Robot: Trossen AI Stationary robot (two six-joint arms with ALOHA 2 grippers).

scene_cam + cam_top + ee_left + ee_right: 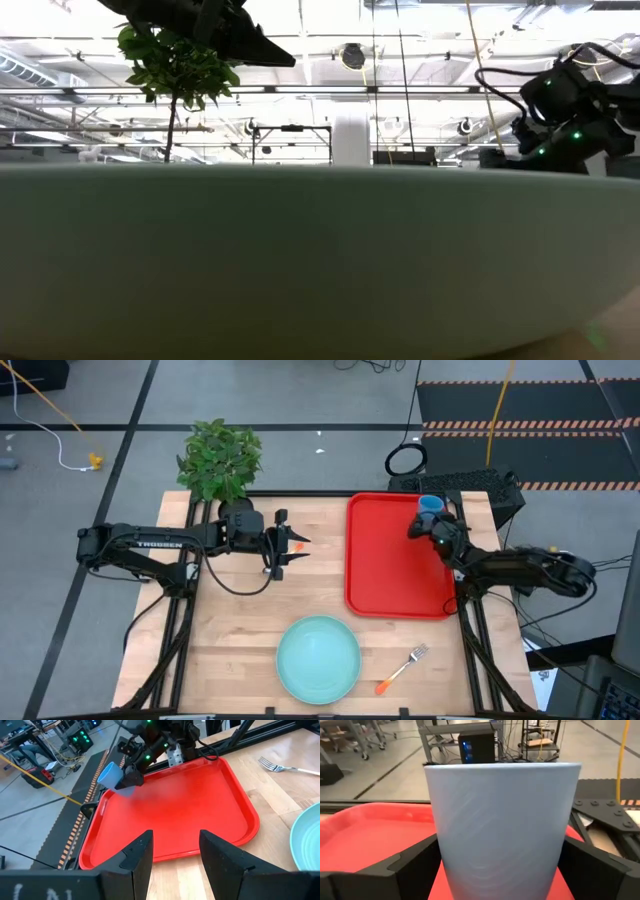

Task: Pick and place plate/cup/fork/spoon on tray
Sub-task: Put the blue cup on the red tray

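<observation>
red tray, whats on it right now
Only the blue cup, between the right gripper's open fingers at the red tray's far right corner. It stands on the tray. The plate and fork lie on the table.

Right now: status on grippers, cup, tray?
Right gripper open around cup, at tray far corner. Left gripper open, empty, mid-table. Plate, fork off the tray.
</observation>
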